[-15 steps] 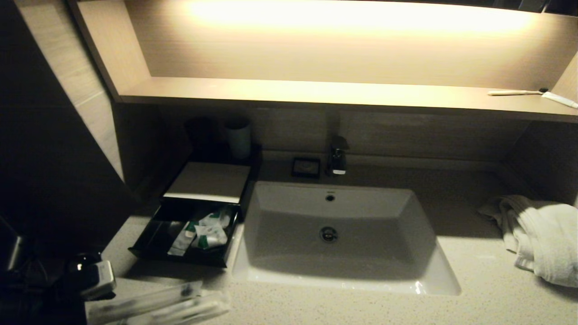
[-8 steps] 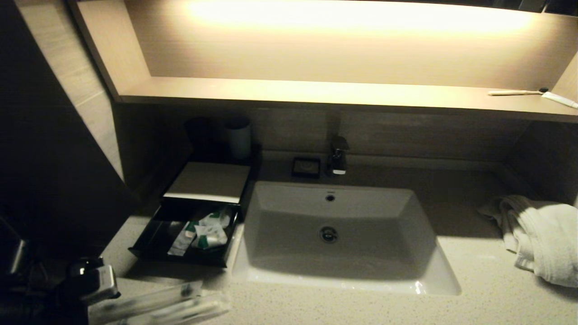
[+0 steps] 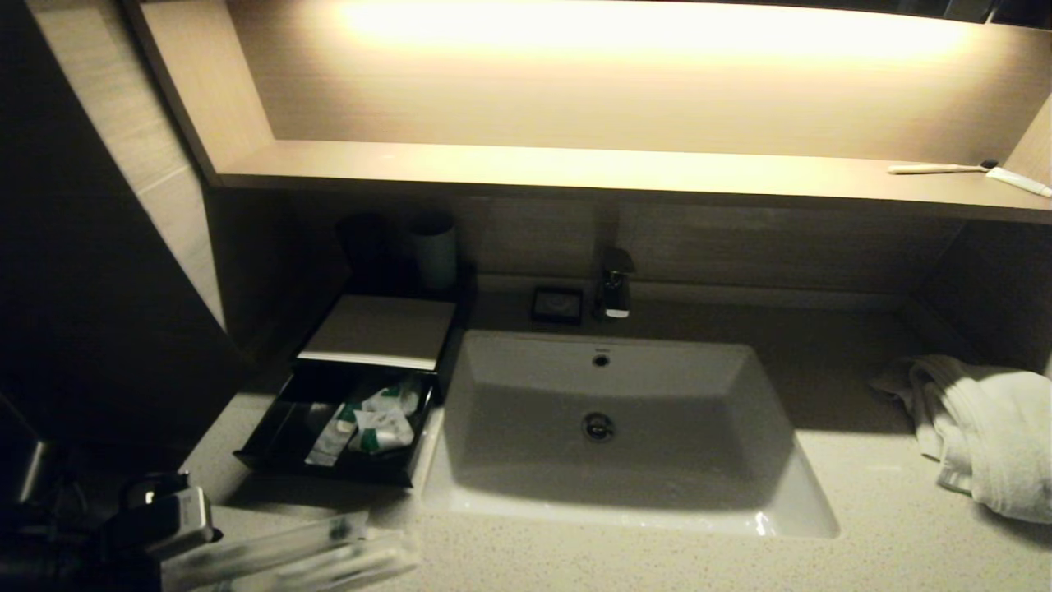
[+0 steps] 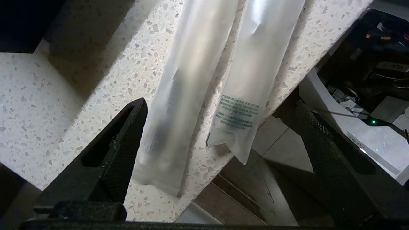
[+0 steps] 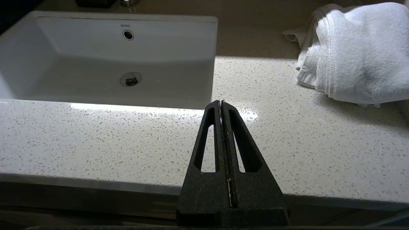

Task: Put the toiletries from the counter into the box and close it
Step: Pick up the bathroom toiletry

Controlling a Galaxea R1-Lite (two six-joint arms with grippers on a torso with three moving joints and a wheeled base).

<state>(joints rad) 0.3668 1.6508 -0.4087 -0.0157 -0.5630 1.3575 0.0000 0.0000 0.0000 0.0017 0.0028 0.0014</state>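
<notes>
We have the box [image 3: 362,386] at the far left of the counter [image 3: 863,543], left of the white basin [image 3: 625,427], with its black drawer [image 3: 279,448] pulled out toward us. Several small sachets [image 3: 370,419], white with green marks, already lie inside that drawer, so part of the packing looks done.

What remains are two long wrapped sticks [image 3: 288,551] lying side by side at the near left edge of the counter, just in front of the drawer. In the left wrist view the nearer one [image 4: 182,95] rests on the speckled stone, while its neighbour [image 4: 252,80], printed with green text, pokes its end past the counter's rim.

Our left gripper [image 4: 220,127] hangs at that near left corner, spread wide, one finger [image 4: 124,140] beside the first stick and the other out past the counter's edge, so both sticks lie between them. Nothing is gripped yet.

Our right gripper [image 5: 221,105] is parked raised in front of the counter, right of the basin, its fingers pressed together on nothing. A white towel [image 5: 354,51] lies crumpled on the far right.

We judge the job somewhat past halfway: the sticks must still go into the drawer, and then the drawer must be slid shut under the cream top panel [image 3: 382,329].
</notes>
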